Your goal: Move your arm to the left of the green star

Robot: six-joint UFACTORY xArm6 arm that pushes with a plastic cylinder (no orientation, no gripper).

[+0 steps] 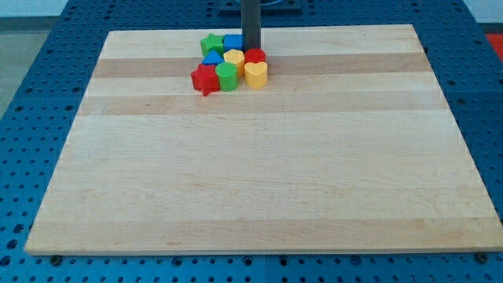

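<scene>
Green star-shaped plastic block (211,44) sits top-left of cluster near wooden desk (259,181) top edge; prob light, rigid, slides easily w/ a nudge, so no contact needed. Red star (205,79), green cylinder (227,76), yellow heart (256,73) in front. My tip (251,49) right of blue cube (233,42). No gripper fitted.

A single camera looks down at a slant from beyond the view's bottom edge of the table (259,196), facing toward the view's top. It stands far enough back to take in the whole wooden top and the blue perforated base (31,118) around it. My tip (251,49) and the clustered blocks sit at the far end, small.
</scene>
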